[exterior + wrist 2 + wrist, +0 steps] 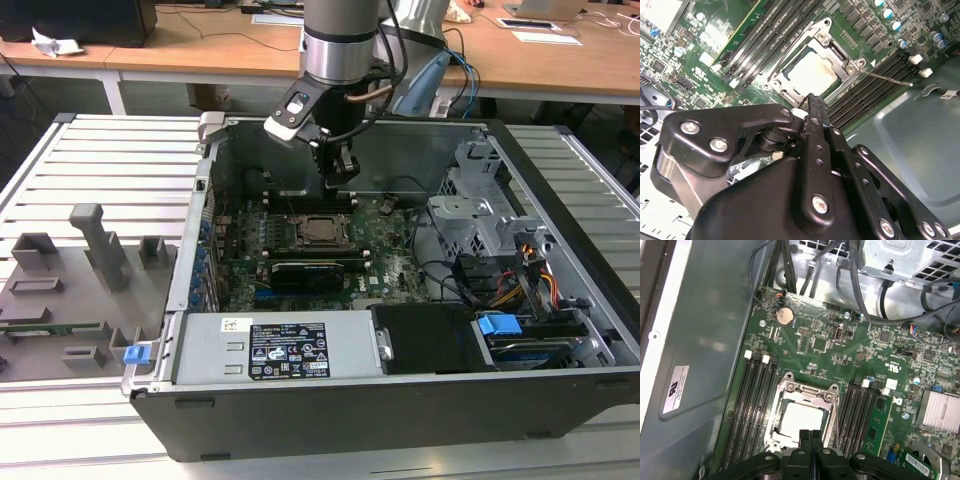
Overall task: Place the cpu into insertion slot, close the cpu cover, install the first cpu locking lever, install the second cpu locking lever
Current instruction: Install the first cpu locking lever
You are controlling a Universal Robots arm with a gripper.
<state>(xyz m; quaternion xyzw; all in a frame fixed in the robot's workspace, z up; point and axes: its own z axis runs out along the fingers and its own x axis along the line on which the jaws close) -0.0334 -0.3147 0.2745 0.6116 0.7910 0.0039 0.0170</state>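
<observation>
While the slatted metal bench [100, 150] carries an open computer case [380, 415] lying on its side, the robot arm [340, 40] reaches down into it from above. Grey fixtures [60, 290] sit on the bench towards the exterior view's left, right beside the case. Inside the case, a green circuit board [395, 260] covers the floor, and a boxy power supply [270, 345] with a label lies along the near wall.

The end effector [342, 178] hangs over the board, just beyond the insertion slot [303, 230] as the exterior view sees it. In both wrist views its two black fingers are clenched against each other with nothing between them [810, 99] [810, 434], and their tips stand close over one edge of the slot. Whether they touch it cannot be told.

Rows of long black memory slots [752, 405] run on either side of the socket. The cpu cover [807, 390] lies down flat on the slot, its metal frame ringing the square opening [832, 47]. The cpu [802, 417] sits in the insertion slot, its pale face showing through the cover's cut-out [812, 75].

In the second wrist view a thin metal lever [887, 78] sticks out from a corner of the socket and runs over the neighbouring memory slots. A round coin cell [785, 316] sits on the board, well away from the socket.
</observation>
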